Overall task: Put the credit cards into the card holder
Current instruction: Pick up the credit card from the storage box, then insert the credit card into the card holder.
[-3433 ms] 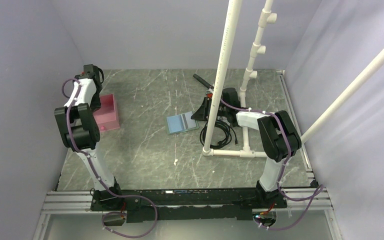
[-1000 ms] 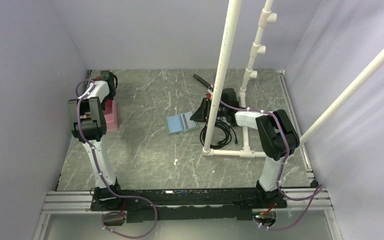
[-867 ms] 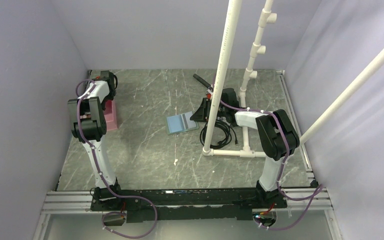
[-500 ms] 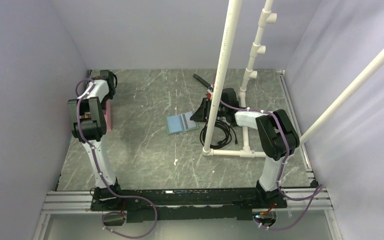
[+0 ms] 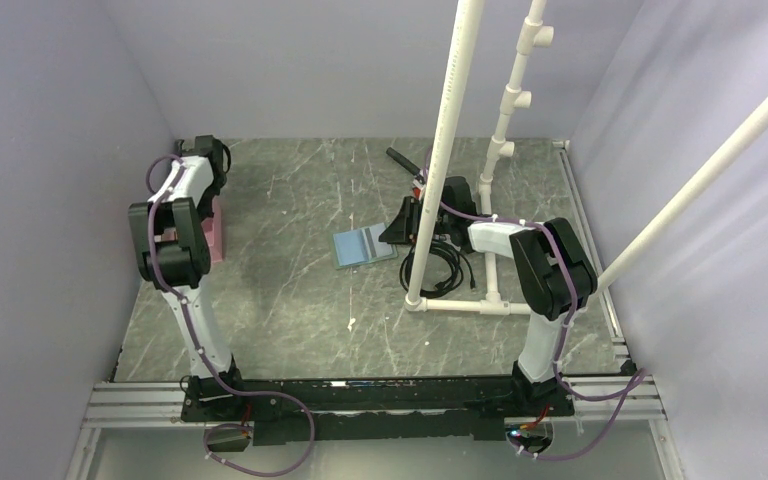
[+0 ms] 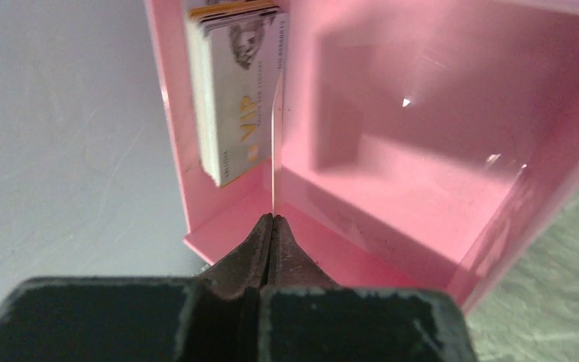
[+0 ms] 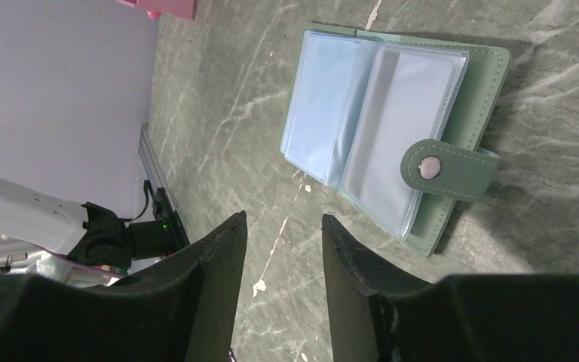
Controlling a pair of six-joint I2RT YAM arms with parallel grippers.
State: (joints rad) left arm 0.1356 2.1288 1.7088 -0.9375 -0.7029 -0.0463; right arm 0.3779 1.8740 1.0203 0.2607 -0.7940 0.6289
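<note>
In the left wrist view my left gripper is shut on one thin credit card, seen edge-on and standing upright inside the pink tray. A stack of further credit cards, the front one pale with "VIP" on it, leans against the tray's left wall. The card holder lies open on the table, green with pale blue sleeves and a snap tab; it also shows mid-table from above. My right gripper stands open just beside it, with nothing between its fingers.
A white PVC pipe frame rises right of the card holder, with a black cable coil at its foot. A black tool lies at the back. The pink tray sits by the left wall under my left arm.
My left gripper has shut on a single card in the pink tray, and the left arm has shifted slightly. The right arm and the card holder have not moved.
</note>
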